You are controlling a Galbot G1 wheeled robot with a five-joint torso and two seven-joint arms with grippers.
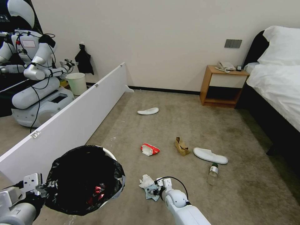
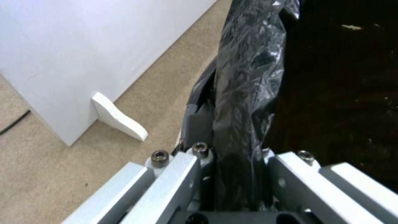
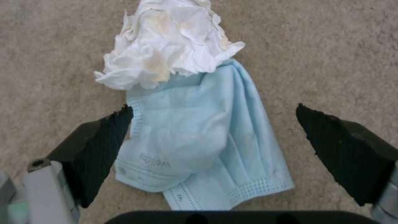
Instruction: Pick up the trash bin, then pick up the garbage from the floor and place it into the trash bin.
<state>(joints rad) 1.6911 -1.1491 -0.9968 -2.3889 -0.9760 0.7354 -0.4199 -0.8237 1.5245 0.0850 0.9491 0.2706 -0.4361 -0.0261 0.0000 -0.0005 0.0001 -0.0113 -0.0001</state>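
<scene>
You have the trash bin [image 1: 82, 179] pinched in your left gripper [image 1: 43, 189], your right gripper [image 3: 213, 137] is wide apart over the mask [image 3: 170, 40], and most garbage waits.

L claw [image 2: 232, 174] on bin bag [image 2: 248, 81]

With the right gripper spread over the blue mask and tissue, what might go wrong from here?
1. The right gripper is open with its fingers straddling the light-blue mask; the white tissue lies beyond them, so closing may lift the mask alone.
2. The mask lies flat on the carpet; the fingers may slide over it.
3. The left gripper holds the trash bin only by its bag-covered rim, so it may slip or tilt.
</scene>
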